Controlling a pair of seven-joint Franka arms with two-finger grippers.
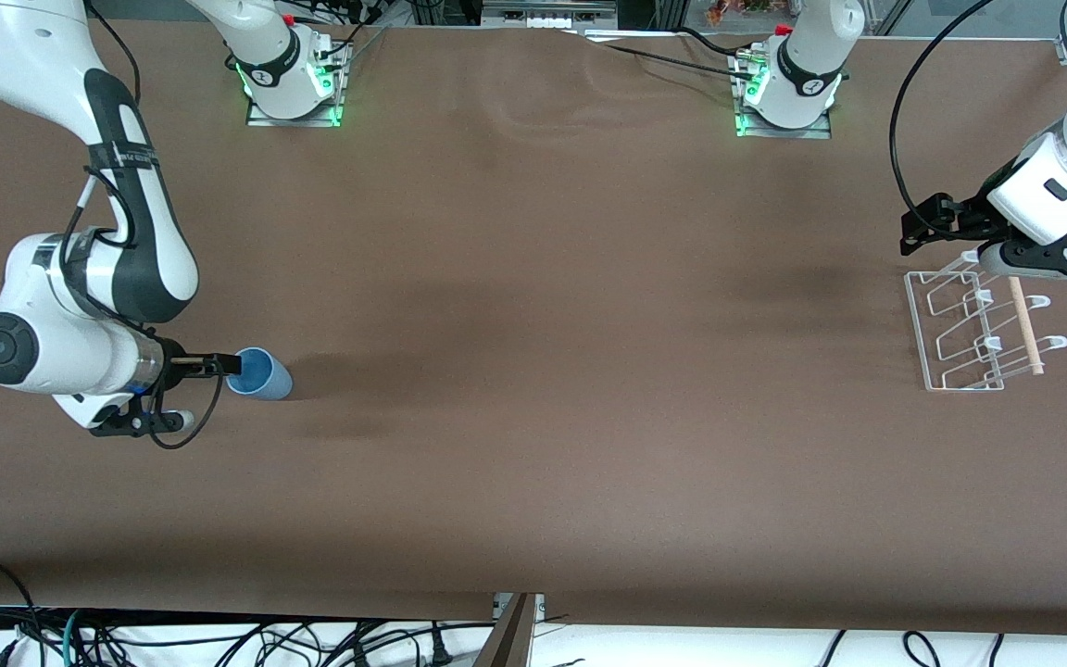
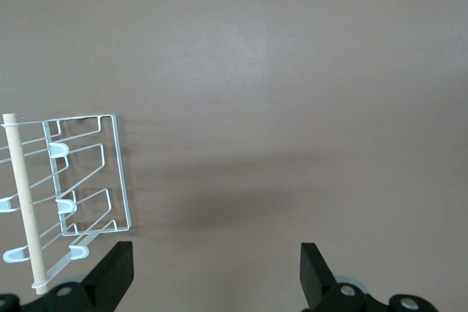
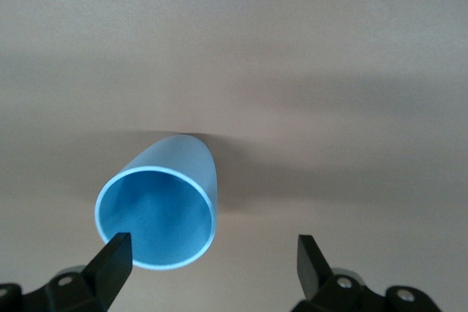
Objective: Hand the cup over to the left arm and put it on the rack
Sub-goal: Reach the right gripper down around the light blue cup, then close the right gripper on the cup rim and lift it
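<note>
The light-blue cup (image 1: 260,374) sits on the brown table near the right arm's end, its open mouth turned toward my right gripper (image 1: 219,365). In the right wrist view the cup (image 3: 157,206) lies off-centre, its rim at one fingertip (image 3: 113,257) of my open right gripper (image 3: 212,261), which holds nothing. The clear-and-white wire rack (image 1: 969,324) with its wooden dowel (image 1: 1024,324) stands near the left arm's end. My left gripper (image 1: 924,230) hangs open and empty over the table by the rack's edge. The left wrist view shows the rack (image 2: 88,180) beside my left gripper (image 2: 216,272).
The two arm bases (image 1: 293,83) (image 1: 788,93) stand on plates along the table's edge farthest from the front camera. A black cable (image 1: 904,120) loops down to the left wrist. Cables lie on the floor below the table's near edge (image 1: 533,607).
</note>
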